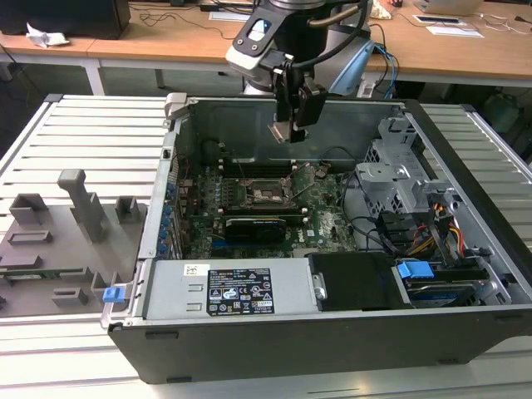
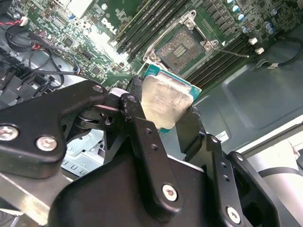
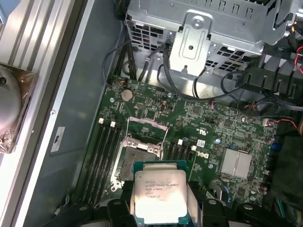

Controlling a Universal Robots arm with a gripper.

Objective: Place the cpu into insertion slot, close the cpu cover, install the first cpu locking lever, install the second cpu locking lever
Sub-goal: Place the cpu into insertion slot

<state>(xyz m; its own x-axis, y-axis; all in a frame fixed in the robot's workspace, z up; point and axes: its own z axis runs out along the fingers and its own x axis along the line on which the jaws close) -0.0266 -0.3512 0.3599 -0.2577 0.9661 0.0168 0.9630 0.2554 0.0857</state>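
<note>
1. Above the open computer case (image 1: 332,337), toward its twelve o'clock wall in the exterior view, the gripper (image 1: 291,129) hangs with the cpu (image 1: 281,131) pinched between its fingers (image 2: 142,130). They press on two opposite edges, and the chip's pale metal top faces the wrist cameras.
2. From the gripper, the insertion slot (image 1: 268,196) lies at about six o'clock in the exterior view, down on the board and well apart from the chip. Open air lies between them.
3. In the second wrist view the slot (image 2: 182,45) holds nothing, and its greyish pin field is bare inside the dark rim.
4. The chip is nearly square, so it has hardly any long axis. In the first wrist view the cpu (image 3: 160,198) looks slightly turned against the rim of the slot (image 3: 137,161), by my judgement.
5. The cpu cover (image 3: 147,128) seems to stand raised at one edge of the slot, not closed. I cannot tell how the levers lie.
6. The case holds a green motherboard (image 1: 324,218). A long black expansion card (image 1: 253,224) sits at six o'clock of the slot and a drive cage (image 1: 403,179) at three o'clock. A power supply (image 1: 237,291) lies against the six o'clock wall.
</note>
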